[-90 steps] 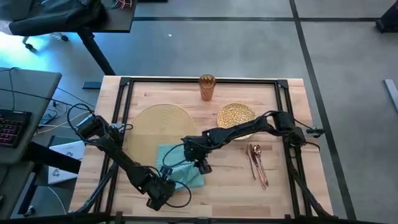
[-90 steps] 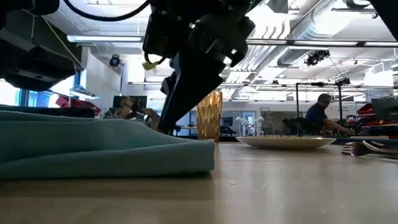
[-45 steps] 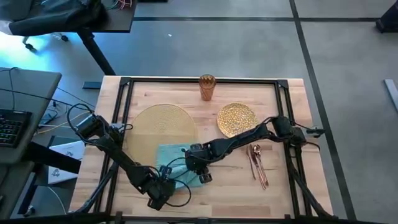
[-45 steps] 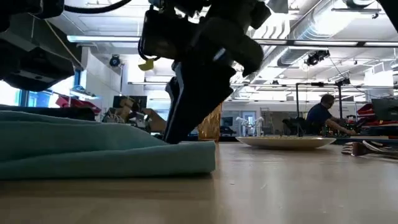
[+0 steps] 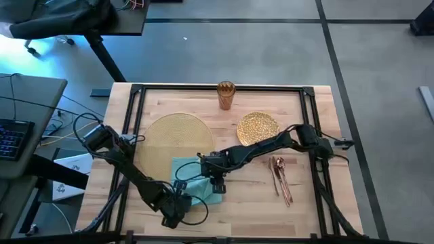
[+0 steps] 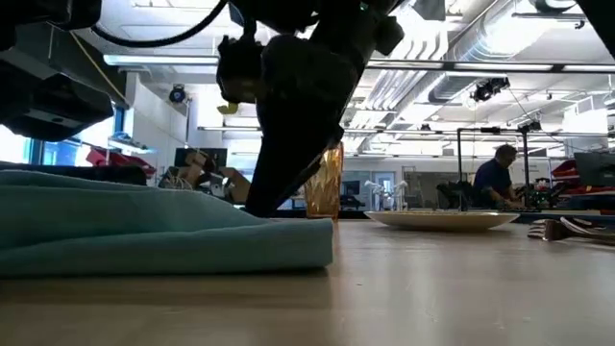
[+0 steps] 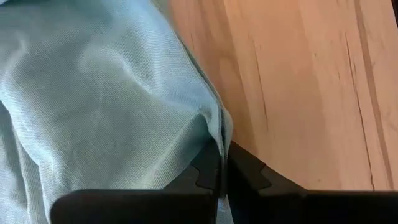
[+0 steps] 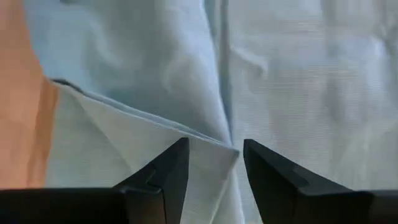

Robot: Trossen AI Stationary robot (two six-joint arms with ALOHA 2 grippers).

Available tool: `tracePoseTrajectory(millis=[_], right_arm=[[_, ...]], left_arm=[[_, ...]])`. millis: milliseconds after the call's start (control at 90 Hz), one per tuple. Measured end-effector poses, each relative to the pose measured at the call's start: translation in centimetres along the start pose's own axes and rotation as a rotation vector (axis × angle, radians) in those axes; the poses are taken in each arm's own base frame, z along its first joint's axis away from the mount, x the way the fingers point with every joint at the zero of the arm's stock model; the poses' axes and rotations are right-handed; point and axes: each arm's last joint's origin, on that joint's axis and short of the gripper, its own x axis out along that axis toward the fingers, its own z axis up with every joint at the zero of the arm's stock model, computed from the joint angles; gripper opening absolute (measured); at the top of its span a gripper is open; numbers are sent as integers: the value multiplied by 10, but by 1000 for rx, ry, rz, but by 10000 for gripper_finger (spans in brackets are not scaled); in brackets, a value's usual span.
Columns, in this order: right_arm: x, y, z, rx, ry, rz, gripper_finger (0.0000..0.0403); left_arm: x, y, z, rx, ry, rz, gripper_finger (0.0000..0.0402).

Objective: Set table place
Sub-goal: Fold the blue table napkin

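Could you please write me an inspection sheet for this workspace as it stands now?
Surface: wooden table, black rail frame.
Job's things: placemat; plate and cup off it; cutlery right; napkin crumpled.
Clutter: nothing seen.
Grippers: left gripper shut on napkin edge; right gripper open over napkin.
Cables: loops at the table's left edge.
Surroundings: desk with keyboard; person far behind.

A robotics lab: exposed ceiling ducts (image 6: 452, 67), workbenches (image 6: 567, 207), a seated person (image 6: 495, 178).
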Motion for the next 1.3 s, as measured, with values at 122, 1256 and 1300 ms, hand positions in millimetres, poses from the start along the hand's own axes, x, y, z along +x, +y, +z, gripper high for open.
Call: tracePoseTrajectory(millis=[122, 1256, 1300], right_arm=[[7, 2, -4, 5, 23, 2, 71], [-64, 40, 3, 121, -149, -399, 0], [-65, 40, 4, 118, -161, -418, 0]], left_arm=[[0, 0, 0, 0, 0, 1, 0], [-97, 32, 8, -494, 26, 361, 0], [-96, 36, 9, -480, 33, 366, 0]])
